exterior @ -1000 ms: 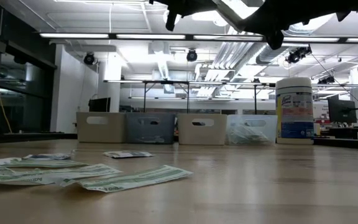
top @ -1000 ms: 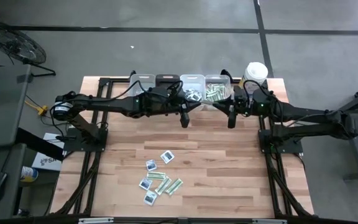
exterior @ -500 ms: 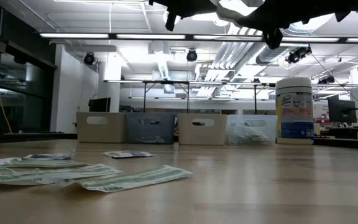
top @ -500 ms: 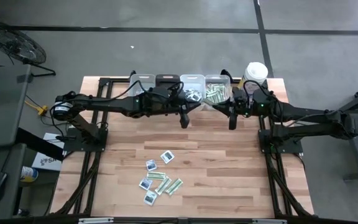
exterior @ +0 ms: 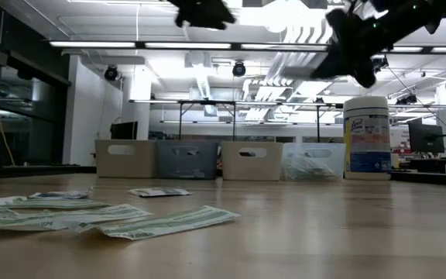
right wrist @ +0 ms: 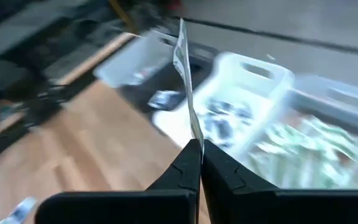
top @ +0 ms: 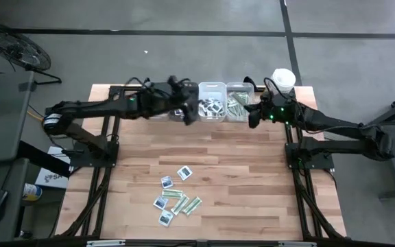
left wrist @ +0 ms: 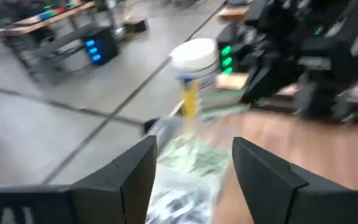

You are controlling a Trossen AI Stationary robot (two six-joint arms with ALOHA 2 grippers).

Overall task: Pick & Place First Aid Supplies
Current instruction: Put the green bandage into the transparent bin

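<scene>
A thin paper packet [right wrist: 185, 81] stands edge-on, pinched in the right gripper [right wrist: 197, 163], whose jaws are shut tight on its lower edge. That gripper hangs above the back of the bench [top: 252, 171], close to the row of bins. The rest of the first aid supplies sit well apart from it: a loose cluster of packets [top: 175, 194] on the front middle of the bench, green-and-white strips [exterior: 169, 222] mixed with squarish white packets [top: 184, 173].

The left gripper [left wrist: 194, 165] has its jaws wide and empty, up over the bins near the second bin from the left; it looks to have nothing more to do here and should clear out of the right arm's way.

To do this step well, I'd say the right arm wants to centre over the correct bin before letting go. A packet this light and held on edge could flutter and land in the neighbouring bin, so go low between the walls, then open. Which kind of packet it is I cannot tell, seen edge-on, so the target bin stays a guess.

Now the containers, left to right in the high view: a pale bin [top: 158, 88] and a dark bin [top: 184, 88], a squarish white packet visible in the dark one; a white bin [top: 212, 86] holding squarish white packets; a clear bin [top: 239, 86] holding green strips. A tall white canister [top: 283, 77] stands just beside the clear bin.
</scene>
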